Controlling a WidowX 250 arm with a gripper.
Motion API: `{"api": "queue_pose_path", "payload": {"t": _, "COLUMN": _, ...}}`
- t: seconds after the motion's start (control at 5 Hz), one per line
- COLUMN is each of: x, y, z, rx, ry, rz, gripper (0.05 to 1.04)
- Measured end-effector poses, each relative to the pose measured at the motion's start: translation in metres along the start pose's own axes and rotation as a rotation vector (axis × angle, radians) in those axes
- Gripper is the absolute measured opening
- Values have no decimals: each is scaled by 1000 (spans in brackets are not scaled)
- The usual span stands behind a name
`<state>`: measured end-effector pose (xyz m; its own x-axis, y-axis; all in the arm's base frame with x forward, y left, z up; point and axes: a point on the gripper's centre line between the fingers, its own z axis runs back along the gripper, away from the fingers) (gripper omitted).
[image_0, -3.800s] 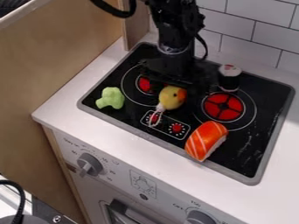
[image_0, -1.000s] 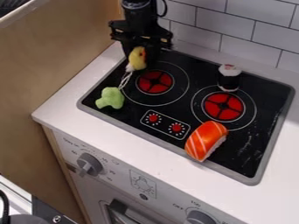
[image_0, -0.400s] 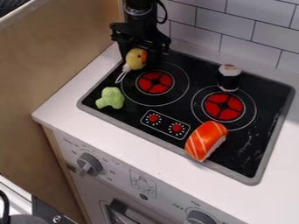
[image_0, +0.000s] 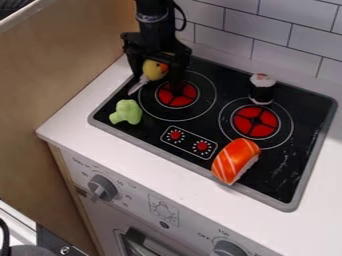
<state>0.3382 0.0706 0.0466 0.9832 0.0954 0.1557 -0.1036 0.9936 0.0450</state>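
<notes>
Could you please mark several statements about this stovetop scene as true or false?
1. The yellow toy is at the pincer. True.
2. The green toy touches the orange sushi. False: they lie well apart.
3. The black-and-white sushi roll stands upright on the stovetop. True.
4. The orange sushi lies inside the pincer. False: it lies near the stovetop's front edge, away from it.
5. The green toy is nearer the pincer than the orange sushi is. True.

Camera high above oven front (image_0: 137, 192), slanted down, facing tiled wall (image_0: 267, 35); whole cooktop (image_0: 272, 175) framed.
</notes>
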Motion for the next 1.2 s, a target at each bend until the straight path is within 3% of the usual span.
{"api": "queue_pose_path", "payload": {"t": 0.6, "x": -14, "y": -9, "z": 38, "rx": -58, "ry": -23, "rz": -25, "gripper": 1001}}
{"api": "queue_pose_path", "payload": {"t": 1.2, "x": -48, "y": -52, "z": 66, "rx": -44, "ry": 74, "rz": -95, "gripper": 1001}}
